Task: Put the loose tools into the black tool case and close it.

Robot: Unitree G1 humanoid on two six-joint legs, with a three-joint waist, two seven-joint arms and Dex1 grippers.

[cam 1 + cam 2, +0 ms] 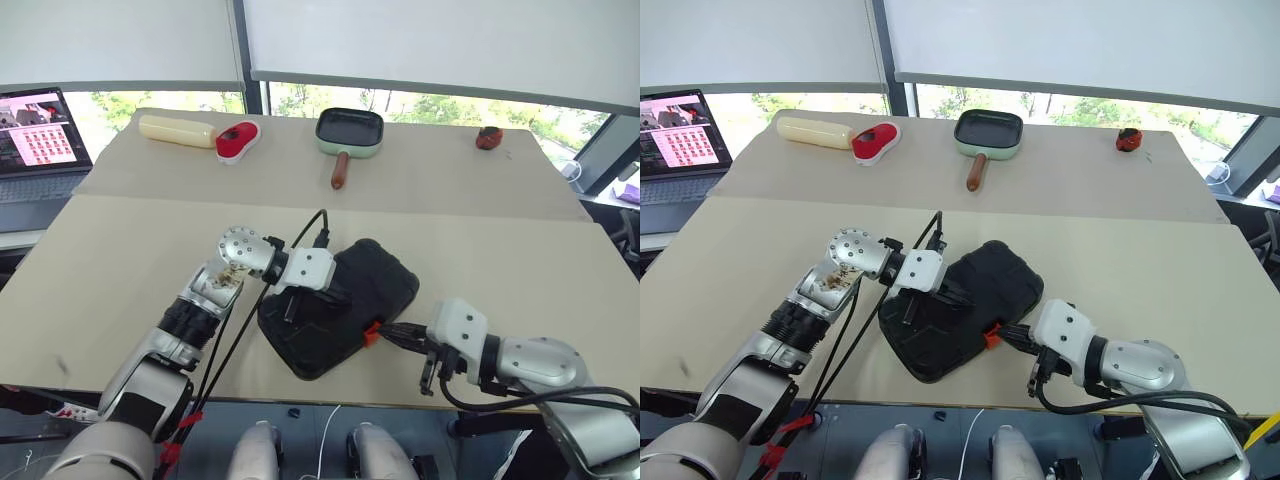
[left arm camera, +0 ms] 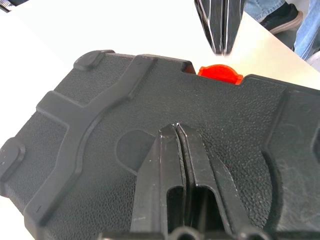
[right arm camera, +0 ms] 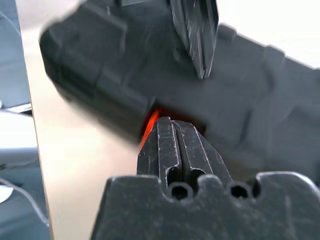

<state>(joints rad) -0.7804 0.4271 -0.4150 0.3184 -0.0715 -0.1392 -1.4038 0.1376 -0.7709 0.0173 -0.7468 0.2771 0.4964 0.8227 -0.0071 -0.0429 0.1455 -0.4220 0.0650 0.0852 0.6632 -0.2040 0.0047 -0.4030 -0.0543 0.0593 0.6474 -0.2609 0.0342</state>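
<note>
The black tool case (image 1: 350, 285) lies shut on the table near its front edge, lid down. My left gripper (image 1: 332, 299) is shut, and its fingertips (image 2: 176, 129) rest on the textured lid. My right gripper (image 1: 390, 334) is shut too, with its tips right at the orange latch (image 1: 371, 334) on the case's front side. The left wrist view has the latch (image 2: 220, 75) just beyond the lid, with the right gripper's fingers (image 2: 220, 30) above it. In the right wrist view my fingertips (image 3: 167, 125) touch the orange latch (image 3: 150, 125). The loose tools are out of view.
At the back of the table sit a green pan with a wooden handle (image 1: 349, 133), a red-and-white oval gadget (image 1: 237, 141), a cream cylinder (image 1: 177, 130) and a small red object (image 1: 489, 138). A laptop (image 1: 38, 130) stands at the far left. A black cable runs along my left arm.
</note>
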